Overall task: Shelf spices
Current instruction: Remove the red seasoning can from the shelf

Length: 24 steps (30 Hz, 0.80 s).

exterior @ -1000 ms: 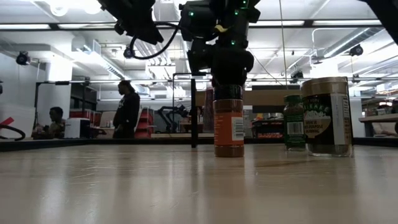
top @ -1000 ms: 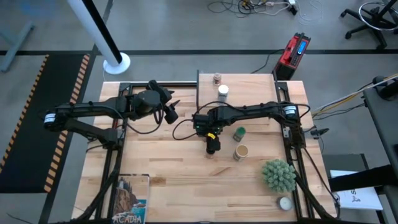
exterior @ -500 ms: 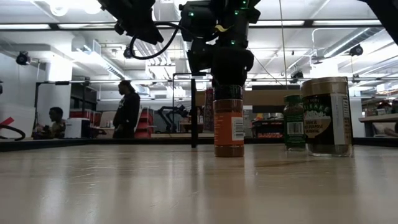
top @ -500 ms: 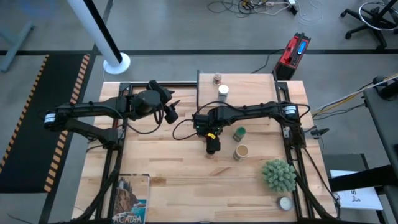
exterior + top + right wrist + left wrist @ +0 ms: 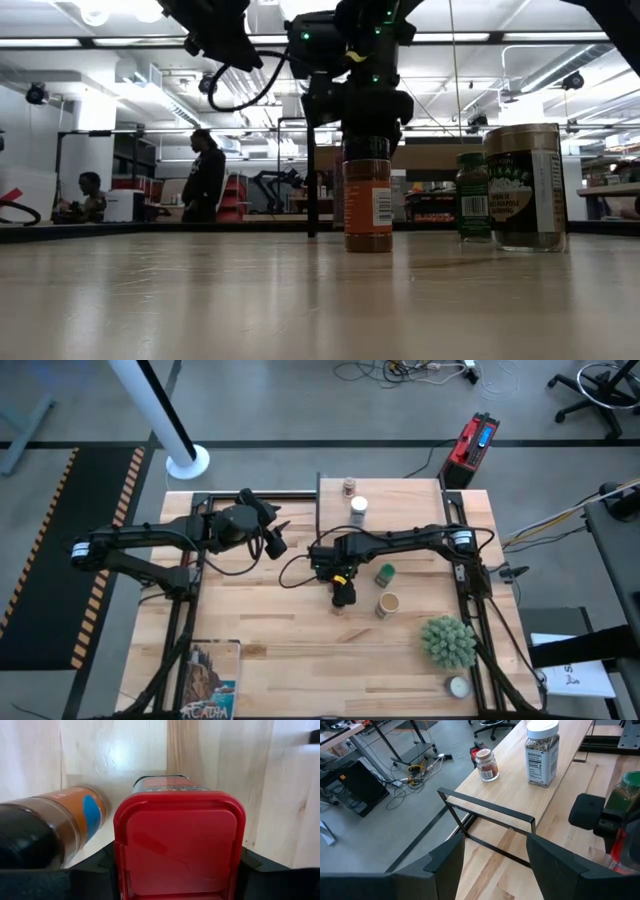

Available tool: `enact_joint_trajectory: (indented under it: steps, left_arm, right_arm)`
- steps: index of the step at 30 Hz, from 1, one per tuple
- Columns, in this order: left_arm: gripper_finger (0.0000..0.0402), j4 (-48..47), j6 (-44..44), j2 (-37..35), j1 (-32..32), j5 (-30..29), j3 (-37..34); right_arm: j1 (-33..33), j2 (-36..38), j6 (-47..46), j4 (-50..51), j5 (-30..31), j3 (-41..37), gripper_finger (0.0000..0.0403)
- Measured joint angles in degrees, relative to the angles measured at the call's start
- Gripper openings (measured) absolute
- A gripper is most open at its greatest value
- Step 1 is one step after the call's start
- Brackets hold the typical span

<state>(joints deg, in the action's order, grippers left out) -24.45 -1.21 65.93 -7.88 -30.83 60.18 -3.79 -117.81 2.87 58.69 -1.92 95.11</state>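
I'm seeing the right gripper (image 5: pixel 177 870) clamping the red square tin (image 5: pixel 180 845) between its fingers; left gripper (image 5: pixel 495 865) idling, fingers parted, holding nothing

Spiky green plant (image 5: pixel 448 641), flat white tin (image 5: pixel 458 687) beside it; Acadia book (image 5: pixel 210 680).

— We see pale, smooth-planked butcher-block wood on the table (image 5: pixel 260 630), with a soft sheen at table height.
— We also see a glossy red plastic lid (image 5: pixel 180 845), a clear glass jar (image 5: pixel 486 764), and matt black fingers (image 5: pixel 445 862).
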Motion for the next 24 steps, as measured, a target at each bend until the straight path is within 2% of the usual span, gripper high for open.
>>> enact_joint_trajectory:
  steps: [14, 24]
  left_arm:
    - [0.0204, -0.1, 0.0, 0.0, 0.0, 0.0, 0.0]
    - [0.0204, -0.2, 0.0, 0.0, 0.0, 0.0, 0.0]
  right_arm:
    - [0.0, -1.8, 1.2, -1.3, 0.0, 0.1, 0.0197]
    - [-0.1, -1.5, 3.1, -1.5, 0.0, 3.5, 0.0256]
